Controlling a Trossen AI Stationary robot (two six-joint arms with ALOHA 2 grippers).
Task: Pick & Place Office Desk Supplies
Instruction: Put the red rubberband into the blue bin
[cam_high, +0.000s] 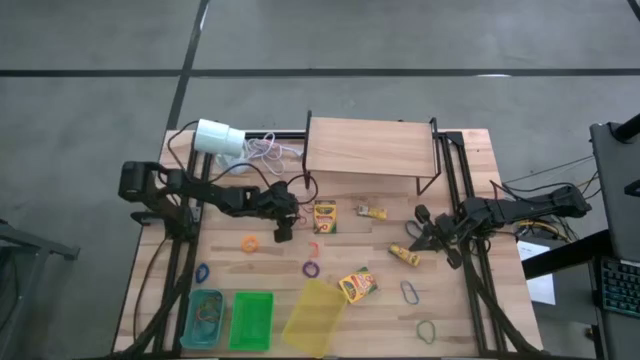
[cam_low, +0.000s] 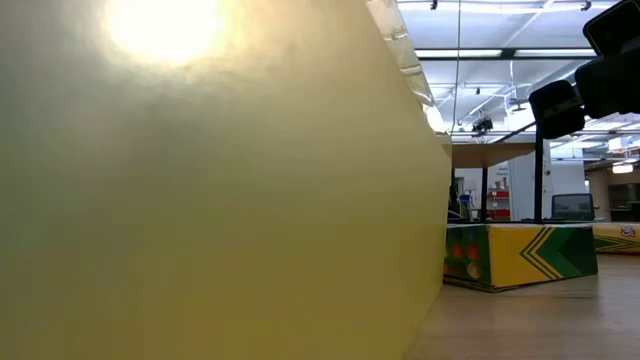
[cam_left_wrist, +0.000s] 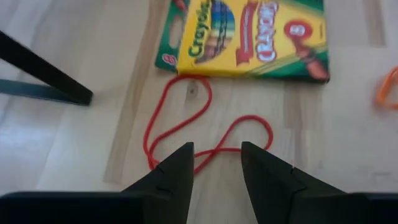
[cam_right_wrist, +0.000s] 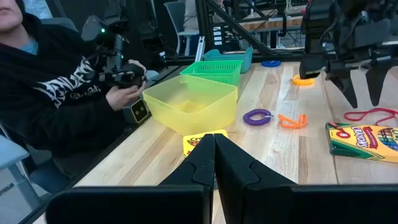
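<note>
My left gripper (cam_left_wrist: 216, 163) (cam_high: 283, 230) is open and points down over a thin red rubber-band loop (cam_left_wrist: 186, 127) that lies flat on the table. Its fingertips stand on either side of the loop's crossing, just above it, as the right wrist view shows (cam_right_wrist: 364, 93). A crayon box (cam_left_wrist: 249, 37) (cam_high: 325, 216) lies flat just beyond the loop. My right gripper (cam_right_wrist: 214, 144) (cam_high: 422, 238) is shut and empty, near a yellow packet (cam_high: 404, 255). A second crayon box (cam_high: 358, 285) (cam_low: 520, 255) lies beside the yellow bin.
Loose bands lie about: orange (cam_high: 249, 243), purple (cam_high: 312, 268), blue (cam_high: 203, 271), green (cam_high: 427, 329). Teal (cam_high: 204, 318), green (cam_high: 251, 320) and yellow (cam_high: 315, 318) bins stand along the near edge. A wooden shelf (cam_high: 370, 147) and a white cylinder (cam_high: 220, 137) stand far. A person (cam_right_wrist: 56, 93) sits beyond the table's near side.
</note>
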